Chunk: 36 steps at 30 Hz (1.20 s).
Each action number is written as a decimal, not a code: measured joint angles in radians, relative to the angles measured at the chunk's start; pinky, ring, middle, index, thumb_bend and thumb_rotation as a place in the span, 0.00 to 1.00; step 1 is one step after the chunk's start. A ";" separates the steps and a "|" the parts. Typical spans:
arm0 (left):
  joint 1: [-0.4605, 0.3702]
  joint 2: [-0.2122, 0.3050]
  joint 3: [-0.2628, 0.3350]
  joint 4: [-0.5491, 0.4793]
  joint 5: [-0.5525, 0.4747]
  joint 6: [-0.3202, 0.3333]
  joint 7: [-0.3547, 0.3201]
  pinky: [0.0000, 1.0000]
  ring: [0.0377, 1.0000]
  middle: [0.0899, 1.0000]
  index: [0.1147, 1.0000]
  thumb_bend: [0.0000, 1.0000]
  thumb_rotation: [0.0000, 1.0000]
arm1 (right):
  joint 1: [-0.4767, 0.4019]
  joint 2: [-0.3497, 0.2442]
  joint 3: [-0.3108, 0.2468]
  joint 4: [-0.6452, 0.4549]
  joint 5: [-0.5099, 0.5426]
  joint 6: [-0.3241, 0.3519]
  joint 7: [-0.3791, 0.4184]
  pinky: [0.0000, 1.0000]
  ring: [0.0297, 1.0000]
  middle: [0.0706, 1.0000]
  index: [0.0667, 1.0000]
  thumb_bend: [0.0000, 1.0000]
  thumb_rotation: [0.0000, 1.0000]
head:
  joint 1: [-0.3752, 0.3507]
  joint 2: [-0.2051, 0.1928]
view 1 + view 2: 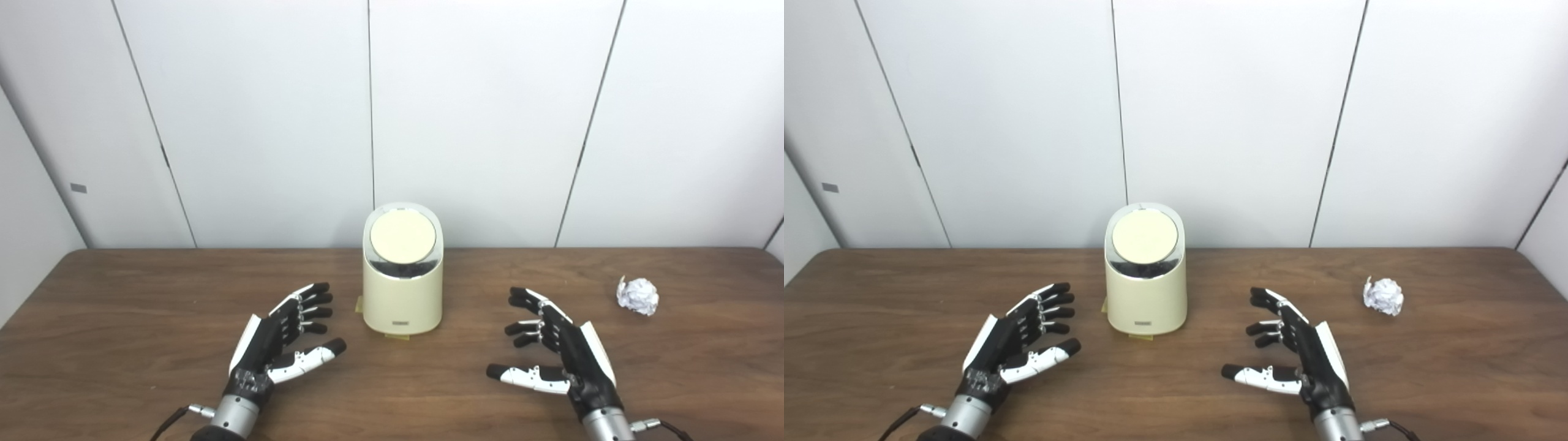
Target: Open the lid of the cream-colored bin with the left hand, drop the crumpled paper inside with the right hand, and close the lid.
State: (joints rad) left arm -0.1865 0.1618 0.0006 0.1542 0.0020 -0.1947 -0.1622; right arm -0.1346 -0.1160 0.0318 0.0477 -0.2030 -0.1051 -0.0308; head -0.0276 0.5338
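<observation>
The left hand [278,343] rests low over the wooden table [122,318], left of the cream-colored bin [402,300], fingers spread and holding nothing. The right hand [560,352] mirrors it to the bin's right, also spread and empty. The bin stands upright at the table's middle near the back edge, its round lid [403,237] closed. The crumpled paper [637,296] lies farther right of the bin, beyond the right hand, with nothing between them. Both forearms are cut off by the bottom edge. White wall panels [478,110] stand behind the bin.

Bin [402,294] sits on the bench [122,367] between both hands, crumpled paper [637,296] beyond the right hand [560,349], off to its right.
</observation>
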 measured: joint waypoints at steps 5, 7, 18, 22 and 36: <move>0.000 0.000 0.000 0.000 0.000 0.001 0.000 0.71 0.78 0.81 0.85 0.78 0.24 | 0.000 0.000 0.000 0.000 0.001 0.000 0.000 0.54 0.61 0.79 0.80 0.82 0.12 | 0.002 -0.002; 0.000 0.000 0.000 0.000 0.000 0.001 0.000 0.70 0.77 0.81 0.85 0.78 0.23 | 0.000 0.000 0.000 0.000 0.001 0.000 0.000 0.53 0.61 0.79 0.80 0.82 0.12 | 0.002 -0.002; -0.003 -0.019 0.008 0.000 0.018 -0.012 0.044 0.77 0.83 0.86 0.88 0.84 0.37 | 0.000 -0.001 0.000 0.003 0.001 -0.002 0.001 0.54 0.61 0.80 0.80 0.81 0.12 | 0.002 -0.014; -0.027 -0.052 0.011 0.000 0.066 -0.014 0.099 0.85 0.87 0.89 0.92 0.82 0.40 | 0.000 -0.001 0.000 0.009 0.002 -0.006 0.002 0.54 0.62 0.80 0.80 0.82 0.12 | 0.005 -0.017; -0.303 -0.060 -0.018 0.036 0.161 0.109 0.154 0.77 0.93 0.92 0.94 0.81 0.32 | -0.001 -0.001 -0.001 0.013 0.001 -0.006 0.002 0.54 0.62 0.80 0.80 0.82 0.14 | 0.005 -0.023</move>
State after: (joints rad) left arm -0.4891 0.1014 -0.0178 0.1901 0.1628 -0.0858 -0.0085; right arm -0.1358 -0.1170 0.0304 0.0603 -0.2024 -0.1110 -0.0289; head -0.0230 0.5108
